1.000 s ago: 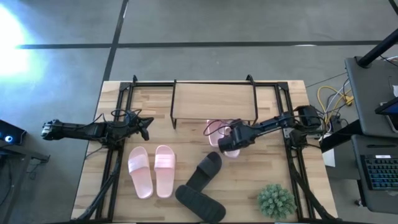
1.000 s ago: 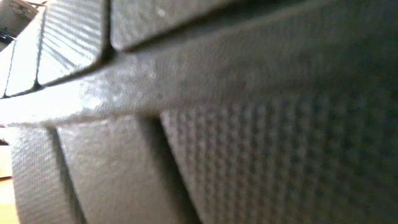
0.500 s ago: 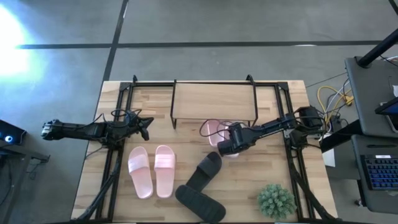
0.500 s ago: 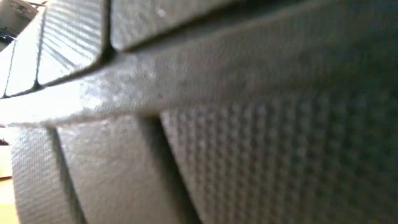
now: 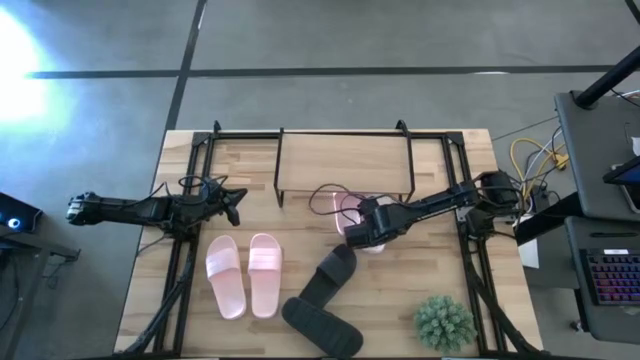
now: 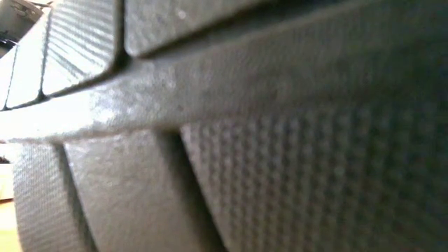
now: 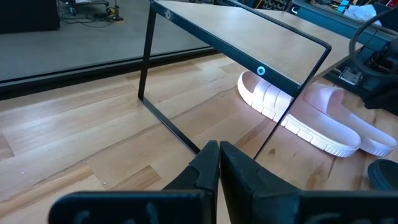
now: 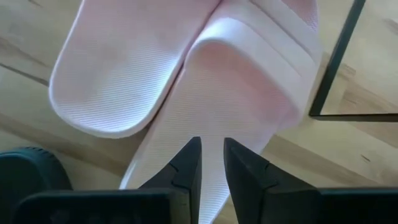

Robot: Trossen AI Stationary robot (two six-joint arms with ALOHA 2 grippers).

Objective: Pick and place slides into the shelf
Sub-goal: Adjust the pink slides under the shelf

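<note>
The right gripper (image 5: 358, 232) sits low over a pink pair of slides (image 5: 345, 212) lying at the front edge of the shelf (image 5: 345, 160), partly tucked under its top board. In the right wrist view its two fingers (image 8: 189, 163) stand close together with only a thin gap, their tips over the open footbed of the nearer pink slide, short of its raised strap; they are not pinching the strap yet, since the tips hang above the footbed, clear of it. Ahead of the fingers and to one side runs a black leg of the shelf (image 8: 339, 59), and just behind them lies the toe of a black slide (image 8: 28, 171). To do this step well, the fingers likely need one tip under the strap and one over it, near the strap's middle, so the slide hangs level; then a short, low push forward should carry it under the board, steering clear of the leg. The second pink pair (image 5: 243, 274) and the black pair (image 5: 325, 300) wait on the table (image 5: 300, 225), well behind the fingers. The left gripper (image 5: 232, 205) waits off to the side, fingers pressed together and empty, facing the shelf's other end.
</note>
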